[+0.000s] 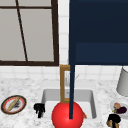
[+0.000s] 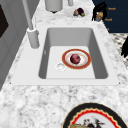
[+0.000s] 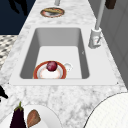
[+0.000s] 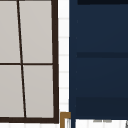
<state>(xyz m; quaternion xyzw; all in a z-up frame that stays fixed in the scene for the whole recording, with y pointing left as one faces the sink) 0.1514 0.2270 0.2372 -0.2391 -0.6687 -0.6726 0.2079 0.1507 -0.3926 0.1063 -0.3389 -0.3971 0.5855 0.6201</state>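
A round dark red fruit lies on an orange-rimmed plate on the sink floor. My left hand hangs over the counter at the sink's front left corner with relaxed fingers pointing down and nothing in them; it also shows as a hand in the right side view. My right hand hovers at the counter's front right, beside a white plate, its fingers curled round a small brown thing.
The white plate carries an eggplant and a brown piece. A patterned plate lies left of the sink. A faucet stands behind it, a grey container back right. A dark blue cabinet hangs above; a big red round shape fills the front centre.
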